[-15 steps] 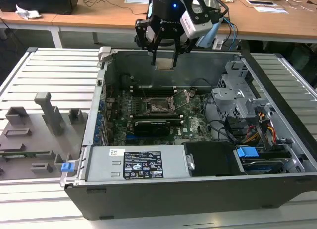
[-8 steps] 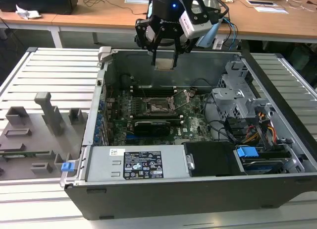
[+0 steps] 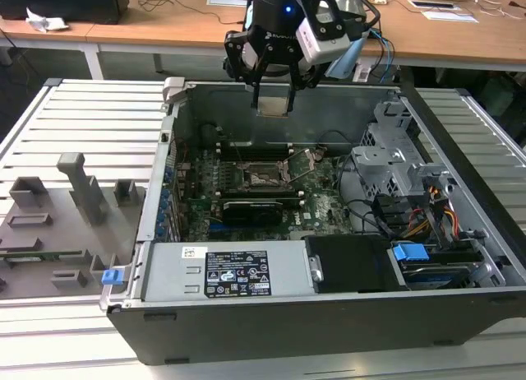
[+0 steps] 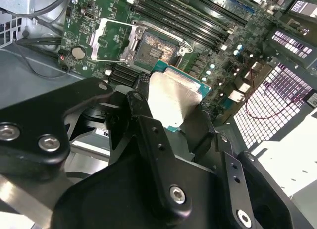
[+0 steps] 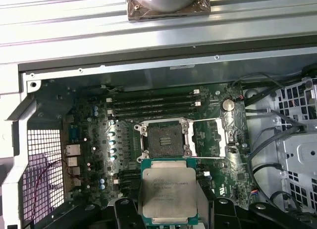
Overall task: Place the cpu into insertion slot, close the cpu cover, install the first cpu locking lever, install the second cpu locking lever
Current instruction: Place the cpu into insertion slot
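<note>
The ribbed grey tabletop carries an open computer case, with the green motherboard lying flat on its floor. The gripper hangs over the case's interior. It is clamped on opposite edges of the cpu, which is held roughly level, silver top upward.

The insertion slot lies below the chip, well apart from it and a little nearer the exterior camera. In the first wrist view the chip, being square, has its edges close to parallel with the socket's rim.

The cpu cover is swung open toward the drive-cage side, leaving the socket bare. Memory slots run along one side and a long black card along the other. Neither overhangs the socket, so the way down looks unobstructed
</note>
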